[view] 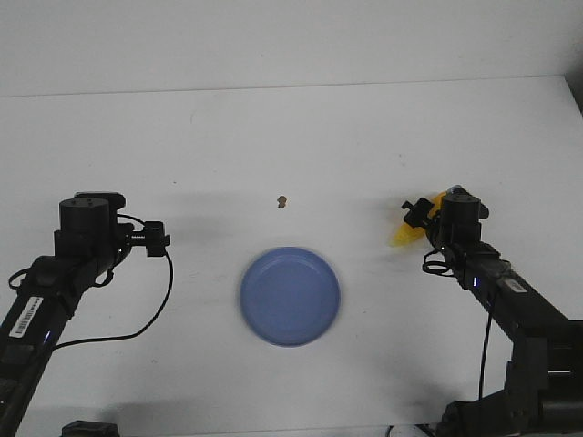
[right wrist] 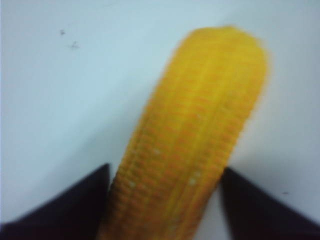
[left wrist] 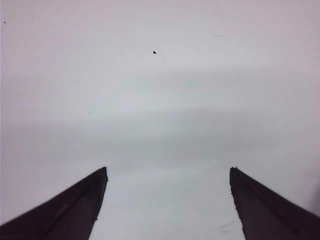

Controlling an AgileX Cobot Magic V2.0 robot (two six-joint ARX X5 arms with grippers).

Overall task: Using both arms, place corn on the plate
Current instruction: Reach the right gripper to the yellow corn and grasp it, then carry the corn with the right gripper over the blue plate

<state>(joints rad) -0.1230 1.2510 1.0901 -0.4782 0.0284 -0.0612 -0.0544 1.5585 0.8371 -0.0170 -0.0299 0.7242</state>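
The yellow corn lies between the fingers of my right gripper; the black fingertips are open on either side of it. In the front view the corn shows at the table's right, partly hidden under the right gripper, a little right of the plate. The periwinkle-blue plate sits empty at the middle front of the table. My left gripper is at the left, well apart from the plate. In the left wrist view its fingers are spread wide over the bare white table, holding nothing.
A small brown crumb lies on the white table behind the plate. A tiny dark speck shows in the left wrist view. Black cables trail from both arms near the front edge.
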